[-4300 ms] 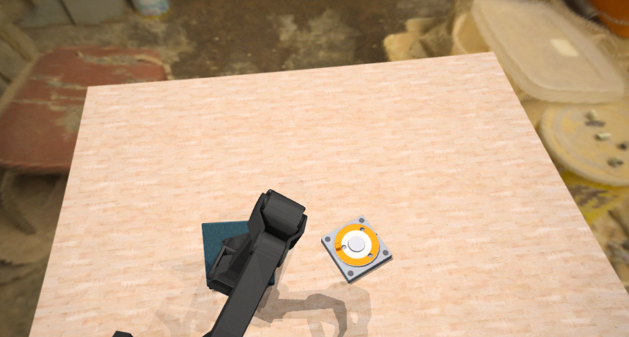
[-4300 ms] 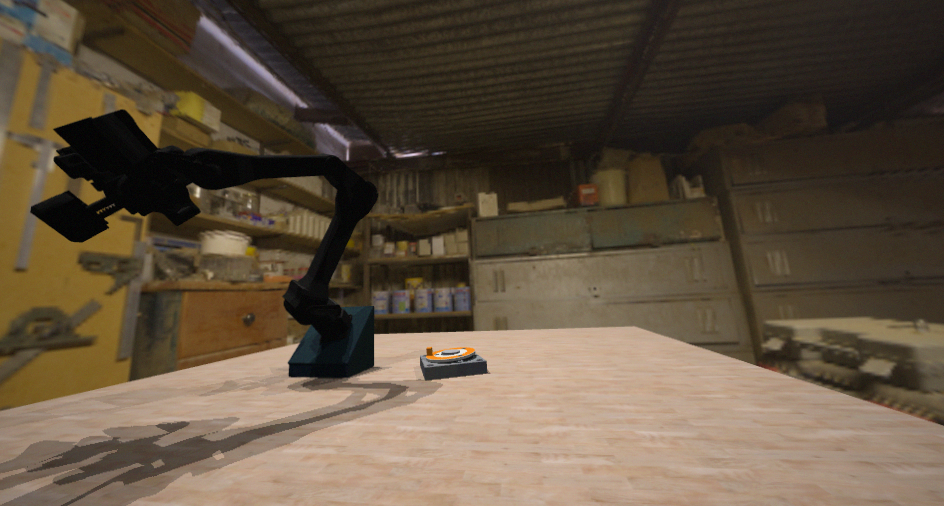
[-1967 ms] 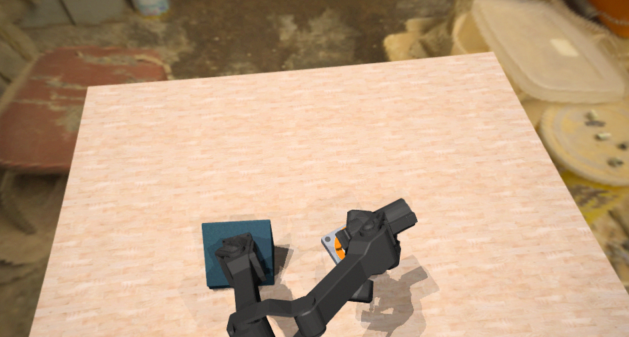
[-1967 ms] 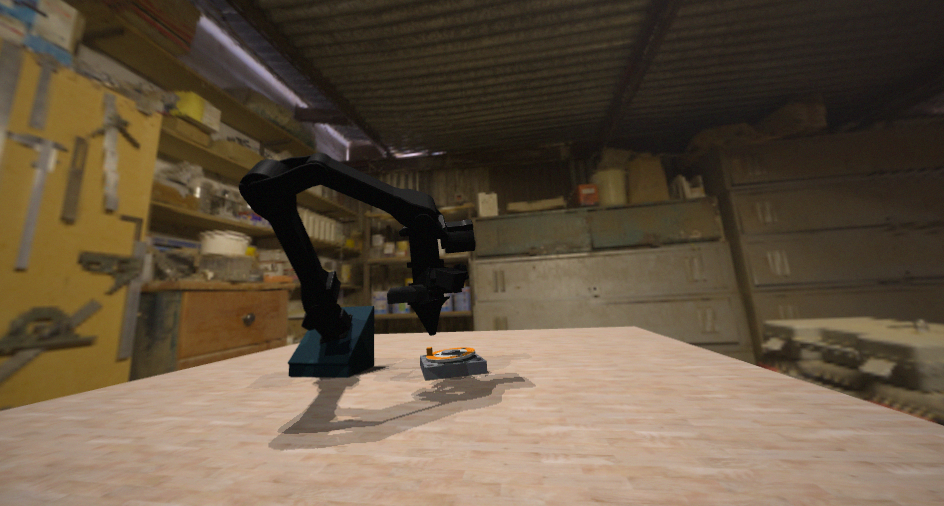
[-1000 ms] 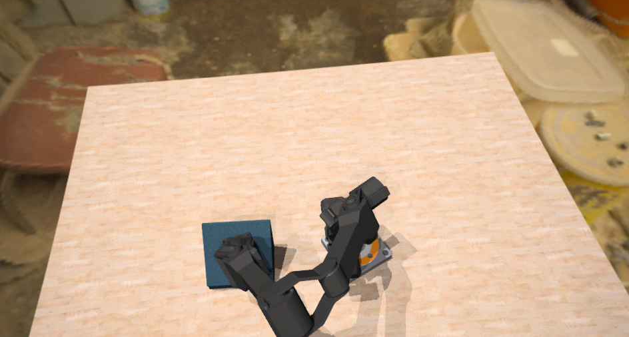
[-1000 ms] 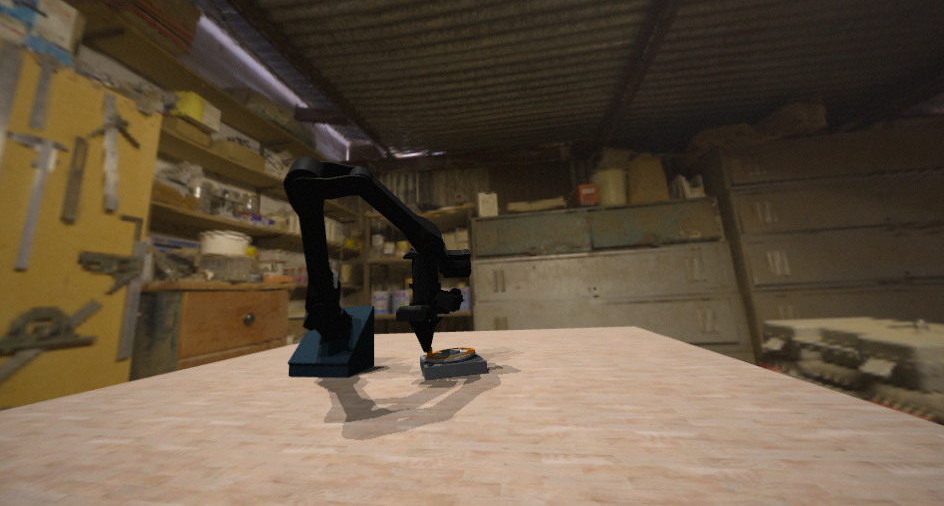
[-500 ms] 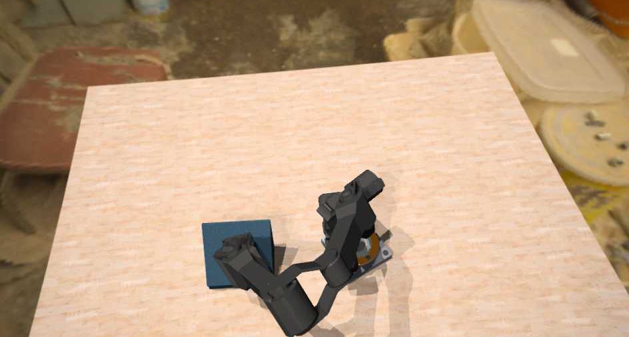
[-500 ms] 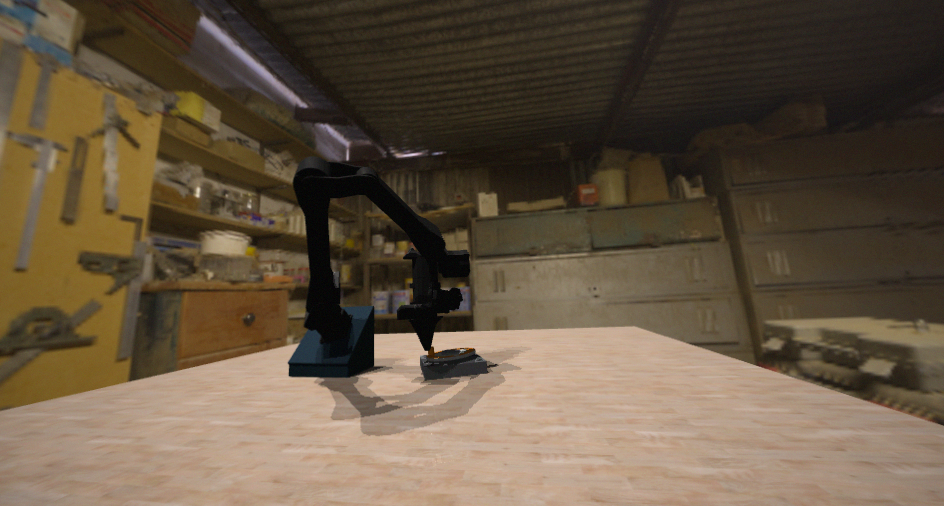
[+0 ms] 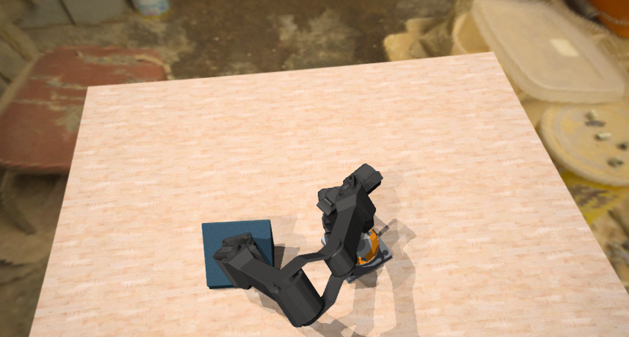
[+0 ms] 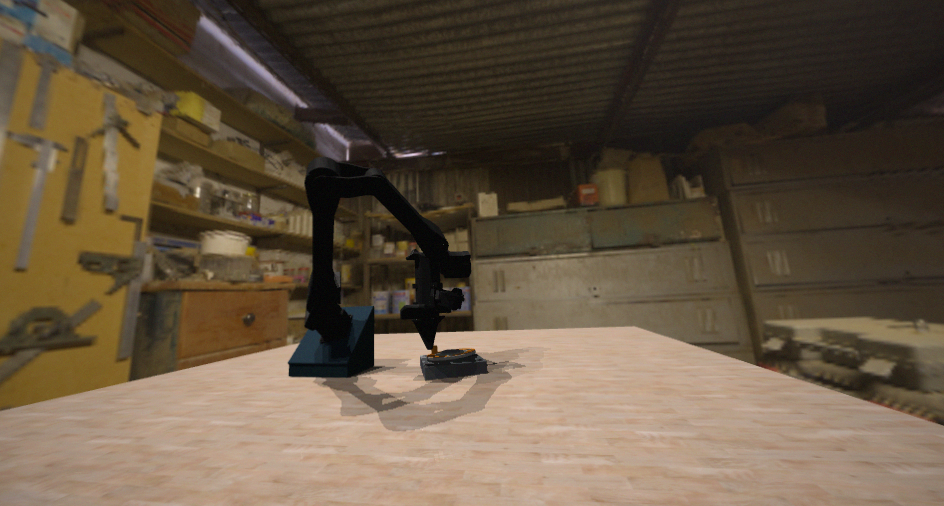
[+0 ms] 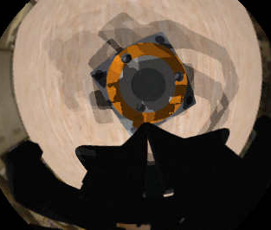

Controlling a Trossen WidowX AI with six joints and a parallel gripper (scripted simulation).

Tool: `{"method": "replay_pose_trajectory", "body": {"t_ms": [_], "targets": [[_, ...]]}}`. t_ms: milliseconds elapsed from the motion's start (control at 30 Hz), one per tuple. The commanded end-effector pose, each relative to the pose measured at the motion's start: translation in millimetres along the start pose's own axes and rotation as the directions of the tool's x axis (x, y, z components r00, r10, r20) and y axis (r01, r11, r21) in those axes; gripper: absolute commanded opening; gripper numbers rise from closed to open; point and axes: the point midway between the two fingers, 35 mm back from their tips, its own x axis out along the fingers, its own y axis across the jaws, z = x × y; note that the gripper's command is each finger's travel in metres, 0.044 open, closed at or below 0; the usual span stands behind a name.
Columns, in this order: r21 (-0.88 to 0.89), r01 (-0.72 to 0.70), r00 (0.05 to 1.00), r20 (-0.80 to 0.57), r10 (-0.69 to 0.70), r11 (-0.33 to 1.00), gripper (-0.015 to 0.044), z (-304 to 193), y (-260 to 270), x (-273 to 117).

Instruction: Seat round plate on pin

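The round plate (image 9: 374, 244) (image 10: 462, 352) (image 11: 112, 83), grey with an orange ring, sits around the dark post (image 11: 148, 85) on the square grey base (image 10: 456, 369) (image 11: 112, 66). In the exterior view it looks slightly tilted, its right side higher. The orange tab (image 10: 434, 348) stands up at the plate's left edge. My gripper (image 10: 431, 348) (image 11: 145, 125) is shut with nothing between the fingers. Its tips point down at the plate's rim beside the tab; whether they touch is unclear. The tips partly hide the tab in the wrist view. I cannot make out the pin.
The arm's blue mount (image 9: 237, 231) (image 10: 356, 344) stands left of the base on the wooden table (image 9: 282, 128) (image 10: 594, 423). The arm (image 9: 348, 216) arches over and hides part of the plate in the top view. Arm shadows cross the base.
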Motion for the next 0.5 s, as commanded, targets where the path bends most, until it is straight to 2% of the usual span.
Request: {"method": "replay_pose_trajectory", "body": {"t_ms": [0, 467], "targets": [[0.000, -0.009, 1.000, -0.007, 0.009, 1.000, 0.0000, 0, 8, 1], [0.001, -0.010, 1.000, -0.007, 0.010, 1.000, 0.0000, 9, 23, 1]]}}
